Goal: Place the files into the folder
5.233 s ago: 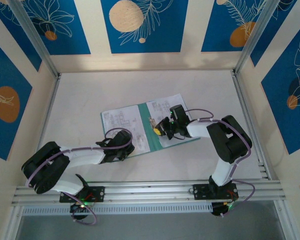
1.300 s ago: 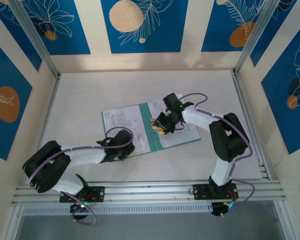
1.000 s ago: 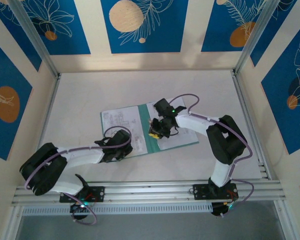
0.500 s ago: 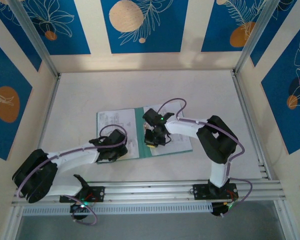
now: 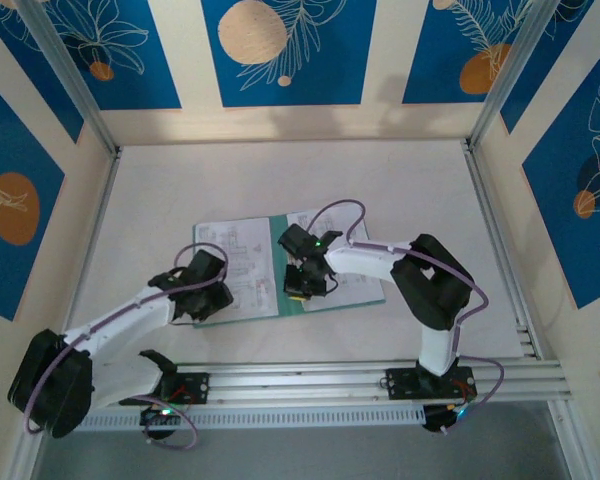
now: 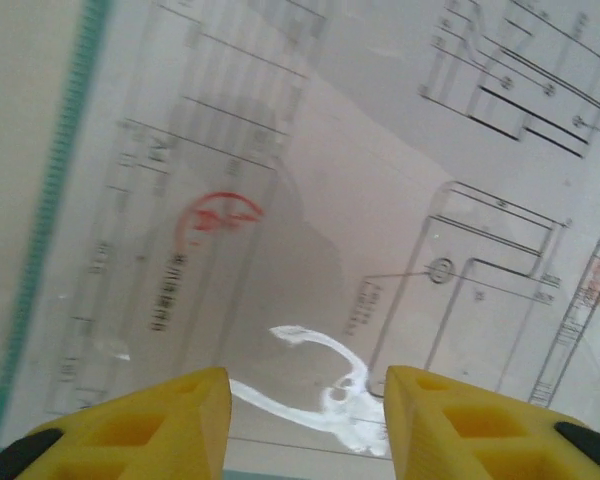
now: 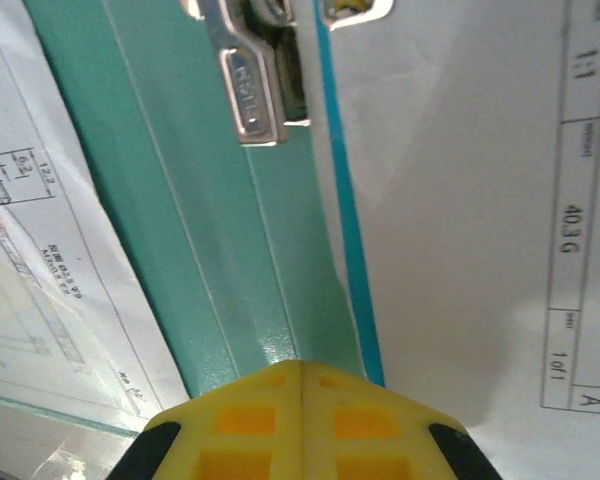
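The teal folder lies open on the table, with white printed files on its left half and its right half. My left gripper hovers over the left page, open; in the left wrist view its yellow fingers stand apart above printed sheets under a shiny clear cover. My right gripper is shut, its tips down on the teal spine beside a sheet with a light-blue edge. A metal clip sits on the spine farther ahead.
Bare white table surrounds the folder. Aluminium frame rails run along the near edge, and posts rise at the back corners. The right arm's elbow hangs over bare table just right of the folder.
The folder has slid left with the right gripper pressed shut on its spine. My left gripper has opened and moved up and left over the left page.
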`<state>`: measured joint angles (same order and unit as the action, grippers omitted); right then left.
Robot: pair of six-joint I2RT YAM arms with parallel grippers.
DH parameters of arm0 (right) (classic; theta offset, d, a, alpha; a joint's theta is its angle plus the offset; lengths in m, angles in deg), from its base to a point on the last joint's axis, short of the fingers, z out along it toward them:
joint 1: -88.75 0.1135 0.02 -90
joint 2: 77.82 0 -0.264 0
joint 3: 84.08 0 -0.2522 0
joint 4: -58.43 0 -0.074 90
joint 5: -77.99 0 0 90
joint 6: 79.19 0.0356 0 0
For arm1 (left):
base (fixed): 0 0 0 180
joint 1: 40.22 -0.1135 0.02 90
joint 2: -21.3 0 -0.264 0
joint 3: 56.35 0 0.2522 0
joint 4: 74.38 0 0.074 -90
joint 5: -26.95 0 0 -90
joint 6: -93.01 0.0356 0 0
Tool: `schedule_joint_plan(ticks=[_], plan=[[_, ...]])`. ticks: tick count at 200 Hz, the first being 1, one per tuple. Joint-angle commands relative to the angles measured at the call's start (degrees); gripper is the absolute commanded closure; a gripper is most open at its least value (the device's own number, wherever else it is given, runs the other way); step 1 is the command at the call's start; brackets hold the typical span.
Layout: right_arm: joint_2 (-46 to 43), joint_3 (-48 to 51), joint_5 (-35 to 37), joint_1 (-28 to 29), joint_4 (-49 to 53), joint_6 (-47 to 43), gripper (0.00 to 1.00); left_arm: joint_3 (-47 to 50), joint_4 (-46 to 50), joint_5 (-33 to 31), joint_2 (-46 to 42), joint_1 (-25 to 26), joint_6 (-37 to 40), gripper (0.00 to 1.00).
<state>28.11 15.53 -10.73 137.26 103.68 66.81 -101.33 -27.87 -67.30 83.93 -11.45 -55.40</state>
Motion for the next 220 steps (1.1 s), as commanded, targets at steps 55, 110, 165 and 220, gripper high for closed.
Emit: schedule_joint_plan(ticks=[55, 110, 165, 220], plan=[[2.9, 2.8, -2.5, -0.9, -0.8, 2.1, 0.95, 1.1, 5.5, 9.7, -2.9, -17.0, 15.4, 0.44], [3.8, 6.7, -3.0, -1.5, -1.7, 2.7, 0.96, 1.2, -1.3, 13.9, -0.1, -21.4, 22.3, 0.35], [4.8, 6.9, -3.9, -2.1, -2.2, 2.4, 0.97, 1.1, 5.0, 10.9, -0.3, -20.8, 19.9, 0.36], [5.3, 6.5, -4.0, -2.1, -2.3, 2.5, 0.98, 3.9, 7.0, 12.2, -1.5, -19.9, 12.2, 0.37]])
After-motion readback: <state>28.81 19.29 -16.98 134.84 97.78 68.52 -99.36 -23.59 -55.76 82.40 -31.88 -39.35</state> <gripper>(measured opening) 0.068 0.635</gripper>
